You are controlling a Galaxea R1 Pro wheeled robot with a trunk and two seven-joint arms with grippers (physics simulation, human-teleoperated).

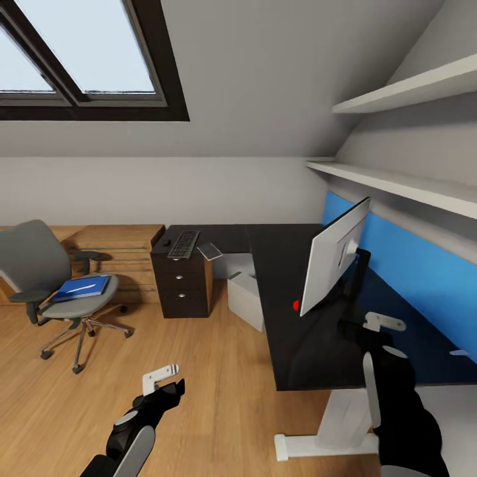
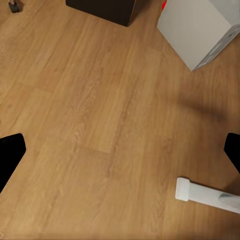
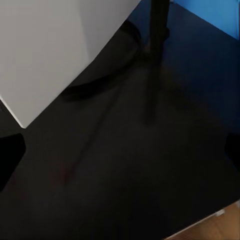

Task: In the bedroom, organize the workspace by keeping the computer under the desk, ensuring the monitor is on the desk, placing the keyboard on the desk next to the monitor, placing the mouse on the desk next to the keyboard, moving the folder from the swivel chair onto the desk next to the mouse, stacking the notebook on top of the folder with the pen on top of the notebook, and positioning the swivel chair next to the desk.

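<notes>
Surface: the large L-shaped glossy black desk [image 1: 285,318] runs along the blue wall panel [image 1: 411,265], with a black three-drawer unit [image 1: 180,285] at its far end and a white leg [image 1: 338,424] near me.
Chair: the grey padded swivel chair [image 1: 40,278] on a chrome star base stands well apart from the surface, out on the wooden floor [image 2: 100,125].
Monitor: the wide flat screen with a silver-white back [image 1: 331,262] stands upright on the surface, a red dot at its lower corner.
Computer: the light grey boxy tower [image 1: 246,298] sits on the floor under the surface, beside the drawer unit.
Folder: the flat bright blue folder [image 1: 83,287] lies on the chair seat.
Keyboard: the slim dark-keyed keyboard [image 1: 183,244] lies on the far end of the surface above the drawers.
Notebook: the thin grey pad [image 1: 210,250] lies just beside the keyboard.
Right gripper [image 1: 384,323]: over the surface near the monitor's stand, fingers spread apart, holding nothing.
Left gripper [image 1: 161,376]: low over bare floor, fingers parted, empty.
</notes>
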